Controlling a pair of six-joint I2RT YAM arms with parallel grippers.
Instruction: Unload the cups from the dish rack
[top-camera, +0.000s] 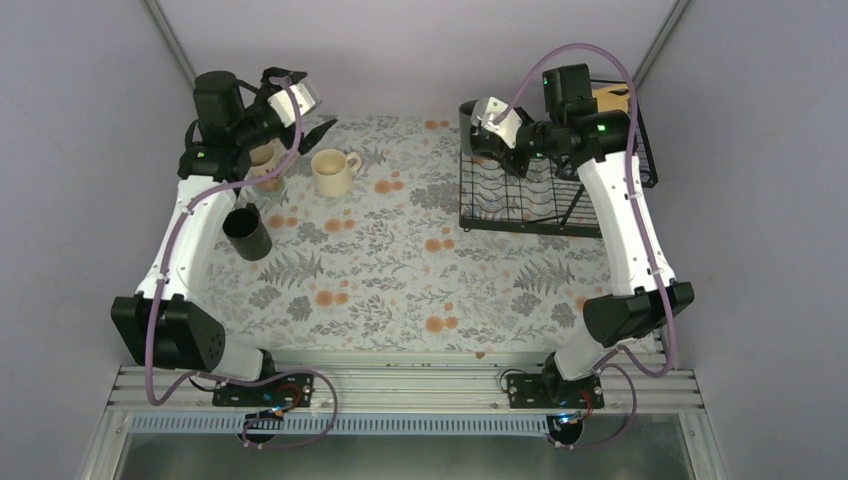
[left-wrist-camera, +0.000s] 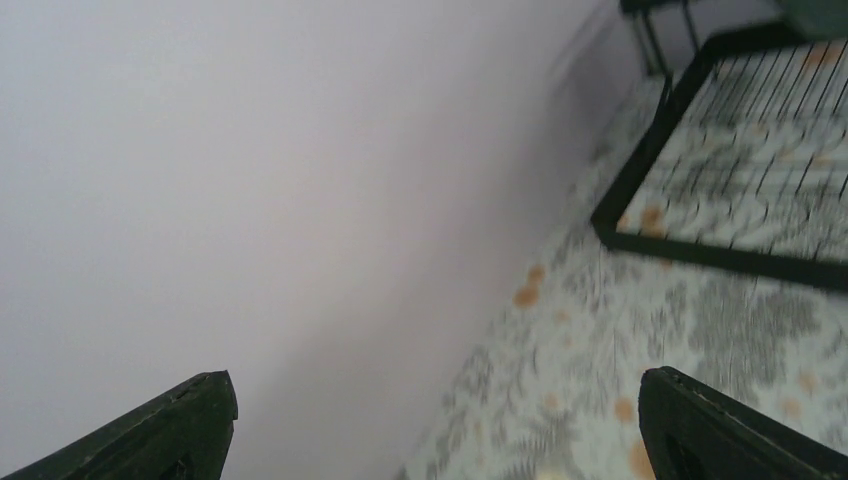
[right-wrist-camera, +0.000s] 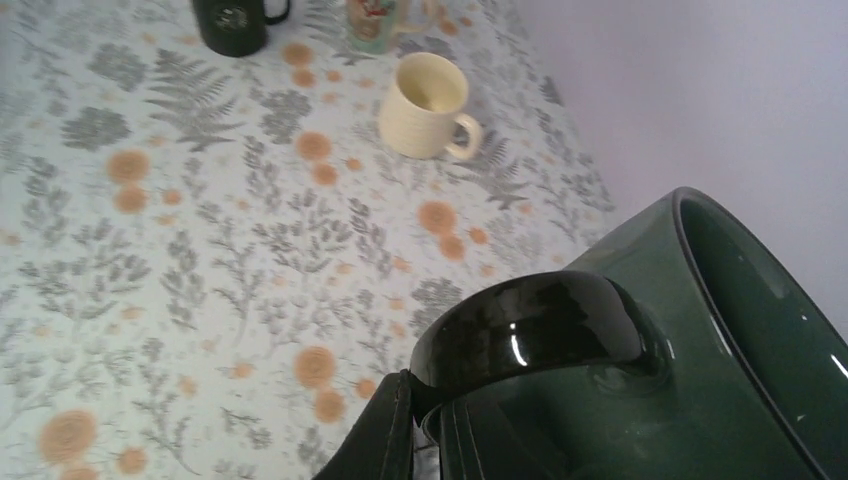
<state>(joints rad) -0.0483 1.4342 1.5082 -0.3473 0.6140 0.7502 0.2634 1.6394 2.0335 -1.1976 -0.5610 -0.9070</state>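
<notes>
While the right gripper (right-wrist-camera: 418, 405) is clamped on the glossy loop handle of a dark green glazed ceramic mug (right-wrist-camera: 700, 350), the left gripper (left-wrist-camera: 437, 385) is released: jaws spread wide, nothing between them. Right arm: rises from its near-edge base, forearm runs up the table's right side, elbow above the black wire dish rack (top-camera: 530, 228), wrist bent left. That puts the green mug at the rack's far left corner in the top view; can't tell whether it clears the wires. In the wrist view it sits tilted, mouth toward the right, handle toward the camera, with the floral-print tablecloth (top-camera: 400, 270) well below it. Left arm: stretched from its near-left base along the left edge, wrist raised at the far left corner, gripper turned right. Its camera looks along the back wall toward the rack's flat slotted tray. The gripper is high over the cloth. Nearest that gripper, a plain cream ceramic mug (top-camera: 332, 172) stands upright on the cloth, just beside the lower finger in the top view. A cream mug with small coloured print (right-wrist-camera: 372, 20) stands left of it, partly hidden by the forearm. A black ceramic mug (top-camera: 247, 232) stands nearer the bases, beside the forearm. All three are apart from each other and well away from the rack. A yellowish item (top-camera: 608, 97) sits in the raised basket tier, mostly hidden behind the right arm; can't confirm it's a mug.
</notes>
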